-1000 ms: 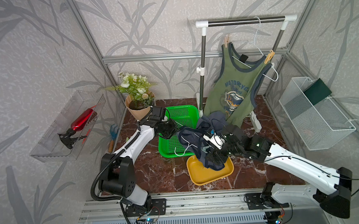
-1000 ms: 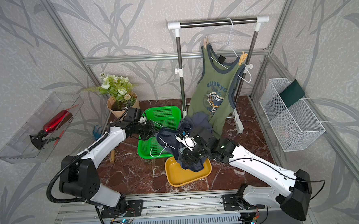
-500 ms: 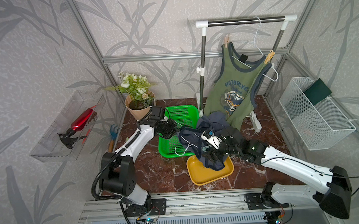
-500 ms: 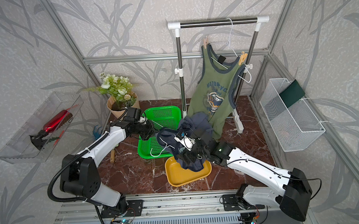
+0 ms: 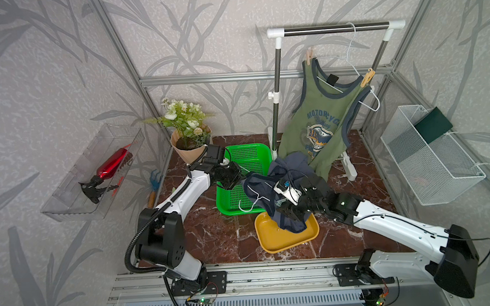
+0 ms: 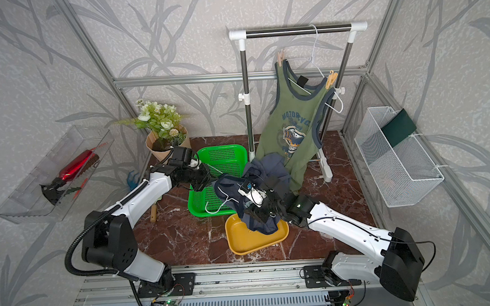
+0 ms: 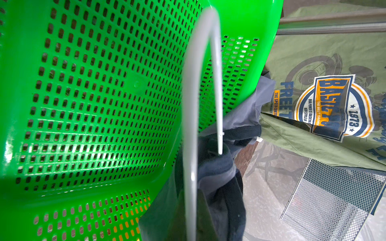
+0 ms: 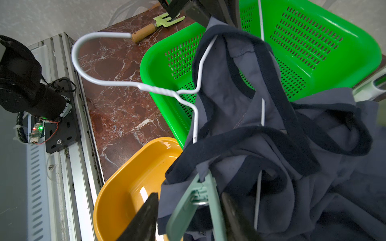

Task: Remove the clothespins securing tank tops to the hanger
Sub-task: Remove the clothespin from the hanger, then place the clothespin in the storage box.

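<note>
**Grips mostly out of sight**

In the right wrist view the teal pin (image 8: 194, 208) and the right gripper's (image 8: 189, 195) dark fingers (image 8: 144, 219) are blurred and cut off by the picture's edge. Whether they touch cannot be told. In both top views the blue top (image 5: 289, 165) (image 6: 267, 164) hides that pin. In the left wrist view the hanger wire (image 7: 191, 125) is a blur that runs out of frame. The left gripper (image 5: 239, 177) shows no fingertips there.

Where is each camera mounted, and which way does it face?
Top views: high behind the arms, looking down at the table; left arm and right arm show.
Left wrist: on the left arm, facing hanger and green basket; no pincer visible.
Right wrist: on the right arm, facing the clothespin inside its open pincer.
Shared: the green basket.
</note>
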You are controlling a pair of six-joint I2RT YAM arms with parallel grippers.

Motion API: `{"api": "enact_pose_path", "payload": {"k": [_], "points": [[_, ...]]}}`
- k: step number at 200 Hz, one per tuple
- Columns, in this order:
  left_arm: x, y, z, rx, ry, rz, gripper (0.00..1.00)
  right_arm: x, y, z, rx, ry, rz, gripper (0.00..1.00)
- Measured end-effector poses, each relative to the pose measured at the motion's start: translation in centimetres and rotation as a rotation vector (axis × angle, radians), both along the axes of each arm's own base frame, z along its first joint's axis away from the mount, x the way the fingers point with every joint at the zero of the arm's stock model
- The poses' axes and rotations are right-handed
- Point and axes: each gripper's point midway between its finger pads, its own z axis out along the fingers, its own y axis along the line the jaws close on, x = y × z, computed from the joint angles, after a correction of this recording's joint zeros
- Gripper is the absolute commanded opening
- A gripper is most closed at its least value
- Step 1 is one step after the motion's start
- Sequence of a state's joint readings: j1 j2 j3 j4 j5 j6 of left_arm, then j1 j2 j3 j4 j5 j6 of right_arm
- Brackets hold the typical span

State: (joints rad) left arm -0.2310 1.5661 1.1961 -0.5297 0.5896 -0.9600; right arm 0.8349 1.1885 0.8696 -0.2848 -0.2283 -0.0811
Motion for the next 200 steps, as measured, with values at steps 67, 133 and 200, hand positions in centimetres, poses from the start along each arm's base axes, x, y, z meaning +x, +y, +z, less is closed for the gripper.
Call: {"api": "enact_pose_path", "payload": {"k": [67, 133, 200], "points": [[0.0, 0.0, 0.1, -0.006, 0.001, -0.002, 0.0, 0.2, -0.4, 0.3, 0.007, -0.02, -0.02, 0.07], [0.1, 0.2, 0.1, -0.006, 0.001, 0.004, 0.0, -0.4, -1.4, 2.8, 0.054, -0.067, -0.031, 0.05], [0.3, 0.6, 0.1, -0.007, 0.0, 0.018, 0.0, -5.5, -2.6, 7.4, 0.153, -0.051, 0.014, 0.05]]}}
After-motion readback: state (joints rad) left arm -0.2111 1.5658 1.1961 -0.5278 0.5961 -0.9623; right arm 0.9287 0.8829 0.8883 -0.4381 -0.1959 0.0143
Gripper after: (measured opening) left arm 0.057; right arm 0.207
